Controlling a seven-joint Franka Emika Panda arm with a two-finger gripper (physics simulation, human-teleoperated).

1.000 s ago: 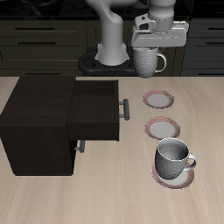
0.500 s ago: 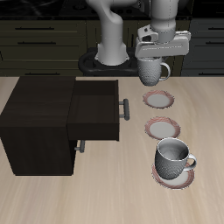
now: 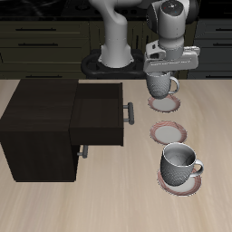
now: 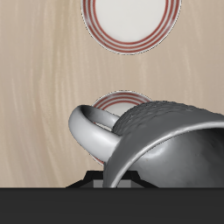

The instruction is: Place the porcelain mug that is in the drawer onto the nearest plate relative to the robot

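My gripper (image 3: 162, 71) is shut on the rim of the porcelain mug (image 3: 161, 85) and holds it upright in the air, just above the plate (image 3: 164, 105) with the pink rim, the one farthest back on the table. In the wrist view the mug (image 4: 166, 140) fills the foreground with its loop handle (image 4: 87, 131) sticking out, and the plate (image 4: 115, 99) shows partly beneath it. The dark drawer (image 3: 100, 113) stands pulled open from its cabinet (image 3: 36, 127), and nothing shows inside it.
A saucer with a white centre (image 3: 169, 133) lies in front of the plate and also shows in the wrist view (image 4: 131, 22). A second identical mug (image 3: 179, 164) stands on a third saucer (image 3: 174, 188) near the table's front edge. The drawer's bar handle (image 3: 130, 111) juts towards the plates.
My gripper has carried the mug downwards and towards the table's front, from above the table's back edge to just over the pink-rimmed plate.
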